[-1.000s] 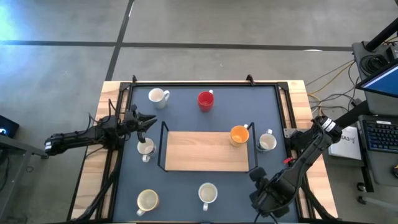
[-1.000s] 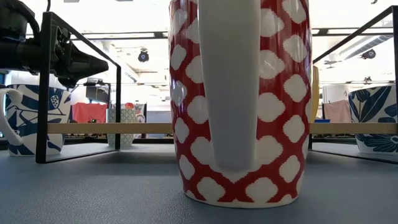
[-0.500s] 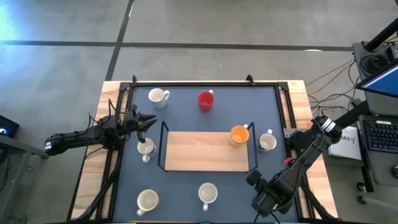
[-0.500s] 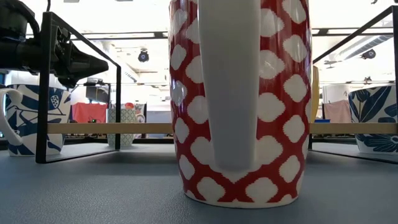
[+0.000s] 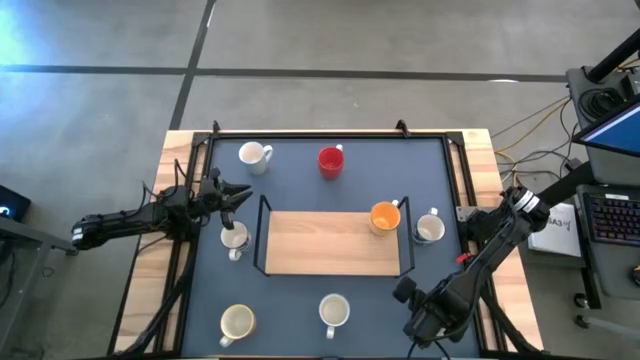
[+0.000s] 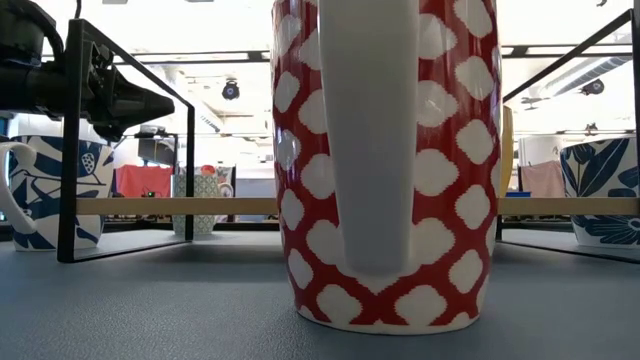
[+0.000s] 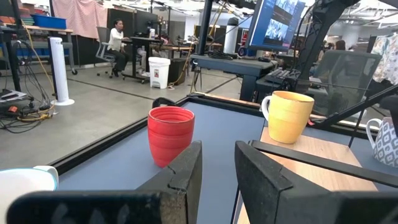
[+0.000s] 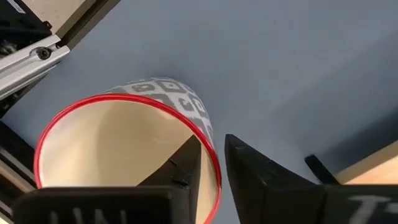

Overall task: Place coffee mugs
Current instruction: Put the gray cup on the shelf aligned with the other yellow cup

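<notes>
Nearest, at the table's front edge, the right gripper (image 5: 403, 291) is hanging low over the blue mat (image 5: 300, 190) beside a white mug (image 5: 333, 311). Its fingers (image 8: 249, 177) are sitting a narrow gap apart, closing on the rim of a red-rimmed patterned mug (image 8: 134, 140). Another cream mug (image 5: 237, 321) is standing toward the front left corner. In the middle, the wooden shelf (image 5: 330, 243) is carrying the orange mug (image 5: 385, 217) at its right end, a white mug (image 5: 429, 228) just beside it on the mat. The left gripper (image 5: 238, 193) is hovering at the left, fingers slightly parted and empty, above a small white mug (image 5: 234, 237). Farthest off, the red mug (image 5: 331, 160) and another white mug (image 5: 253, 154) are standing near the back edge
</notes>
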`<action>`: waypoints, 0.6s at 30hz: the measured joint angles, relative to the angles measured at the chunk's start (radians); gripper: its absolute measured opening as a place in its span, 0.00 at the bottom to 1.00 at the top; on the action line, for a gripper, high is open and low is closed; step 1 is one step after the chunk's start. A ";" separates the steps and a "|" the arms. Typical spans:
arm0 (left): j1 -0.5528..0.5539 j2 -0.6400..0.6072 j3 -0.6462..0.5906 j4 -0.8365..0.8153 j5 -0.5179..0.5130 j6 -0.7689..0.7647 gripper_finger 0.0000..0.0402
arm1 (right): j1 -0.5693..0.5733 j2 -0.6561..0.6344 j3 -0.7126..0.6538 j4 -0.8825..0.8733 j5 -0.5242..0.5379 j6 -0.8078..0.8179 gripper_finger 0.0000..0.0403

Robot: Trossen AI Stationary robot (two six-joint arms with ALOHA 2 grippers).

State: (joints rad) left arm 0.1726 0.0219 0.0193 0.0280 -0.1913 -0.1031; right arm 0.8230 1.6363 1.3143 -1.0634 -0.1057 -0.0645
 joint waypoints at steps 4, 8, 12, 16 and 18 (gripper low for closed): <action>0.000 0.000 0.000 0.000 0.000 0.000 0.19 | 0.000 0.000 -0.012 -0.001 0.001 0.005 0.07; 0.000 0.000 0.000 0.000 0.000 0.000 0.19 | 0.000 0.000 -0.008 -0.002 -0.003 0.066 0.04; 0.000 0.000 0.000 0.000 0.000 0.000 0.19 | -0.001 0.002 0.006 0.001 -0.003 0.183 0.03; 0.000 0.000 0.000 0.000 0.000 0.000 0.19 | -0.011 0.002 0.031 0.000 -0.029 0.337 0.03; 0.000 0.000 0.000 0.000 0.000 0.000 0.19 | -0.019 0.002 0.044 0.004 -0.055 0.416 0.03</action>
State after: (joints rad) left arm 0.1726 0.0219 0.0193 0.0280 -0.1913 -0.1032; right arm 0.8040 1.6382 1.3579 -1.0592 -0.1612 0.3511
